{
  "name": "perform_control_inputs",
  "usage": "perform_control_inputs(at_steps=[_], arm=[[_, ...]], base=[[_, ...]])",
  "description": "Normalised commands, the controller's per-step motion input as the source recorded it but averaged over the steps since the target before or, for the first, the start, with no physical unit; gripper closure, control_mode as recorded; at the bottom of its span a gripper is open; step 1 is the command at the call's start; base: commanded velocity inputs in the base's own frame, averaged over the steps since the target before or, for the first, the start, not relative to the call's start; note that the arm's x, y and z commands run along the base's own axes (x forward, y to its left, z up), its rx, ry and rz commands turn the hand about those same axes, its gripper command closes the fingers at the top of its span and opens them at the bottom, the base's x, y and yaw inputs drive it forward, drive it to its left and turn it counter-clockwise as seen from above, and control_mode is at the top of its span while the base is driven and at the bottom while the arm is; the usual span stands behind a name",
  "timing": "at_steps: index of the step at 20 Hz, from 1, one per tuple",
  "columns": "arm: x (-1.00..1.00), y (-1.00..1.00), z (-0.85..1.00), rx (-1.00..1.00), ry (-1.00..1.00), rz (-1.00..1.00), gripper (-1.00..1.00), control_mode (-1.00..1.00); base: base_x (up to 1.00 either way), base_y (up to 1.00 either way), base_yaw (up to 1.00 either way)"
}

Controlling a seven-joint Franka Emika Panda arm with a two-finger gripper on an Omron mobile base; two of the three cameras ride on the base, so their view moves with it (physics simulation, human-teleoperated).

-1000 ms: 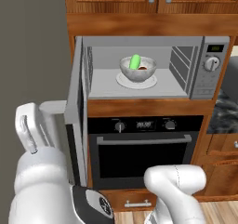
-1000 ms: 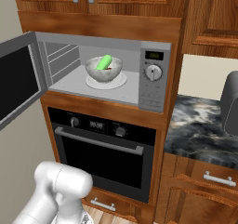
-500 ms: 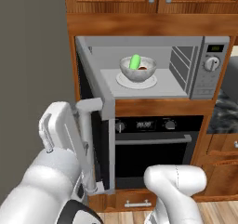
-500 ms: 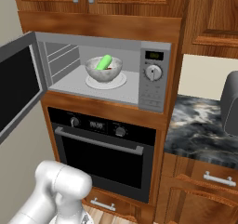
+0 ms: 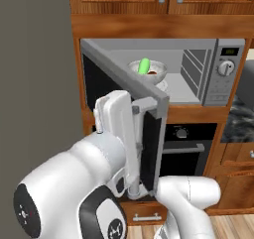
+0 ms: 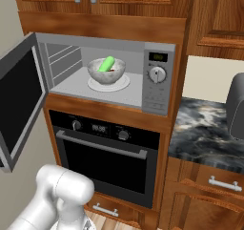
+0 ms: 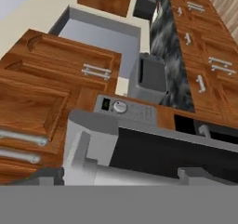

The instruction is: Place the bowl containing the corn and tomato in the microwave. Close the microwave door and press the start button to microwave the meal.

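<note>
Nearest to me is the microwave door (image 5: 130, 104), a grey frame around a big dark window, swung partway out to the left with my white arm pressed up behind its outer face. My gripper is somewhere against that door, and its fingers are wide apart (the bulk of my arm hides them from the left, but my hand's own camera shows them at its lower edge).

Just beyond the door, the microwave (image 6: 159, 102) is a silver-grey box set into warm brown wood, with a round dial and a small display on its right panel. Inside, the bowl (image 6: 106, 72) sits on the white round turntable, pale and glassy, with the corn (image 6: 106, 64) lying bright green across it. A dark reddish bit beside the corn may be the tomato, too small to be sure.

So I judge the placing done. What is left: swing the door fully shut, then press start.

Farther right, a mottled dark stone counter (image 6: 209, 129) carries a rounded grey toaster (image 6: 236, 107).
</note>
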Motion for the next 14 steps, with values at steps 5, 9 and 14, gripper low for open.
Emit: perform_control_inputs(at_steps=[5,9,14], arm=[[0.01,-1.0,0.09,0.07,0.1,-0.11,-1.0,-1.0],[0.22,-1.0,0.01,0.1,0.11,-0.04,-1.0,-1.0],[0.87,-0.82,0.0,0.1,0.16,-0.01,-1.0,-1.0]], base=[[0.0,0.0,0.0],[0.0,0.0,0.0],[0.0,0.0,0.0]])
